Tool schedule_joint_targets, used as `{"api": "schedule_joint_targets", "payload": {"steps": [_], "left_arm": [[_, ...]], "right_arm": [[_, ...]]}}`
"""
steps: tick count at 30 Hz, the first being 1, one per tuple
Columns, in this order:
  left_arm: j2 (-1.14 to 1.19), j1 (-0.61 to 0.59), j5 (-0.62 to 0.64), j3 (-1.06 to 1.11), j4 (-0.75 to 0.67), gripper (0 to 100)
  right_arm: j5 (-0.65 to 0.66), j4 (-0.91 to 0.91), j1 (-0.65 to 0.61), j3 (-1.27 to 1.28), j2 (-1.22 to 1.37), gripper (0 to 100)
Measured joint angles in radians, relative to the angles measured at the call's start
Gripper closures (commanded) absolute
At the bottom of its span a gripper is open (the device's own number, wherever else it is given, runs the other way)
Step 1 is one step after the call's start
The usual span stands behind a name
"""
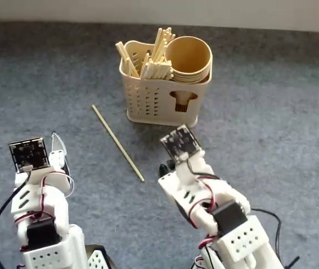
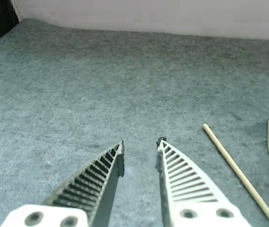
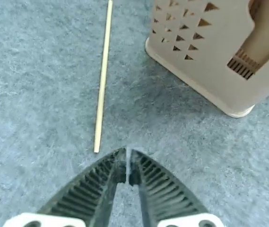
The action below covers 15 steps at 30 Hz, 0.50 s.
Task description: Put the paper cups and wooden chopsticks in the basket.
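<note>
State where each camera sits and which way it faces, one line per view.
High view: fixed overhead, looking down on the basket, loose chopstick, left arm and right arm.
Left wrist view: on the left wrist, looking forward past the open left end effector.
Right wrist view: on the right wrist, looking down past the shut right end effector.
Shared: all three show the loose chopstick and basket.

Cream slot-perforated basket (image 1: 153, 103), tan paper cups (image 1: 188, 56), pale wooden chopstick (image 1: 118, 143), mottled grey carpet (image 1: 271, 123)
</note>
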Motion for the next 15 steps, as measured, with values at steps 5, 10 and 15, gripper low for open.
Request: {"api": "schedule_joint_targets", "payload": {"steps": [5,10,15], "left_arm": [[-0.002,0.091,-0.038,-0.158,0.135,82],[0.097,0.158,-0.041,-0.347,0.241,81],[0.416,0.160,-0.041,-0.519,0.244,81]], "right_arm": [[0.000,-0.095,0.068,0.184,-0.212,99.2],[0.000,-0.107,0.074,0.258,-0.373,99.2],[0.000,-0.138,0.075,0.318,-0.483,99.2]]}}
